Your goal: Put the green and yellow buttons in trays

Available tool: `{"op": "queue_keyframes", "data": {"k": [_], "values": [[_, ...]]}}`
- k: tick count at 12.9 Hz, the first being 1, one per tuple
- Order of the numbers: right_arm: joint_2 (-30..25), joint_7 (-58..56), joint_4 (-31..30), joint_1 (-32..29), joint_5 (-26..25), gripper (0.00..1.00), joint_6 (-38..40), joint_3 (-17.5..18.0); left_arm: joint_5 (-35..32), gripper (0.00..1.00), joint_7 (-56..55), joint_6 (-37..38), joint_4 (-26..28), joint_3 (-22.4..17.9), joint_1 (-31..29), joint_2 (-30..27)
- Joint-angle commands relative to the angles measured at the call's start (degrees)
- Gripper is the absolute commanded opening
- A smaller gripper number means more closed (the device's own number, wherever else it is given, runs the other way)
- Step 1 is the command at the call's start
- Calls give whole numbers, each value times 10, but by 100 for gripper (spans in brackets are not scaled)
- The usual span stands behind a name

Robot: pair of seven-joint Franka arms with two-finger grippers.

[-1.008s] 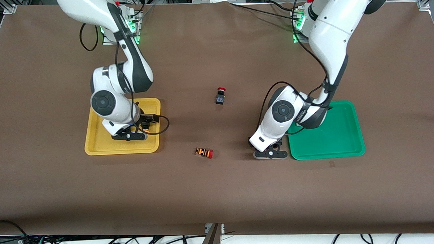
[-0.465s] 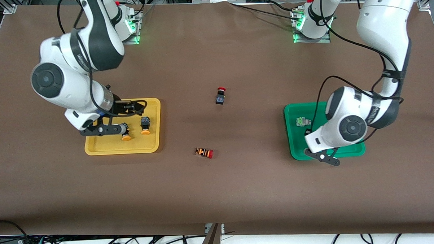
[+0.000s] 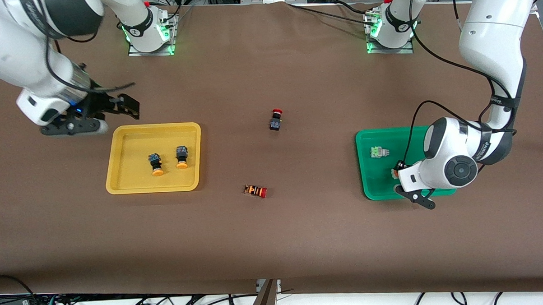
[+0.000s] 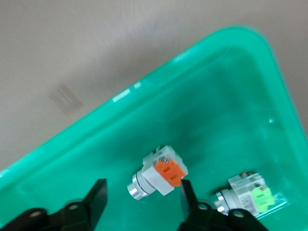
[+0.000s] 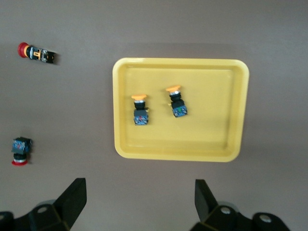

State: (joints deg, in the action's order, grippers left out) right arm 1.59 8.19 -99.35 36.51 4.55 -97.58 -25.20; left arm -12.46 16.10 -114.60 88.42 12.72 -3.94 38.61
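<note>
On yellow tray (image 3: pixel 118 151): two yellow buttons (image 3: pixel 155 164), newly uncovered. Right pincer (image 5: pixel 139 204) spread, withdrawn. Left pincer (image 4: pixel 139 202) released over green tray (image 3: pixel 366 140), white buttons (image 4: pixel 159 173) deposited. Sorting apparently complete.

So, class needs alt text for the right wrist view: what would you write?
Two black buttons with yellow-orange caps lie side by side in a yellow tray on a brown table, seen from above. Two red-capped buttons lie outside it, and the open right gripper hangs empty.
</note>
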Motion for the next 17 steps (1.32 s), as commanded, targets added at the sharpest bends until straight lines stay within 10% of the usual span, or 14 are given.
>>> {"op": "queue_keyframes", "data": {"k": [1, 5, 10, 17], "values": [[-26, -46, -18, -135, -10, 99, 6, 113, 9, 100, 5, 51, -4, 4, 0, -96], [-30, -49, -16, -302, -14, 99, 10, 272, 10, 100, -47, 76, -29, -2, -16, -189], [-32, -49, -3, -299, -45, 99, 10, 280, 110, 100, -207, 116, 126, -51, 8, -411], [-33, -41, 5, -299, -49, 99, 30, 294, 98, 100, -214, 191, 71, -57, 25, -372]]}}
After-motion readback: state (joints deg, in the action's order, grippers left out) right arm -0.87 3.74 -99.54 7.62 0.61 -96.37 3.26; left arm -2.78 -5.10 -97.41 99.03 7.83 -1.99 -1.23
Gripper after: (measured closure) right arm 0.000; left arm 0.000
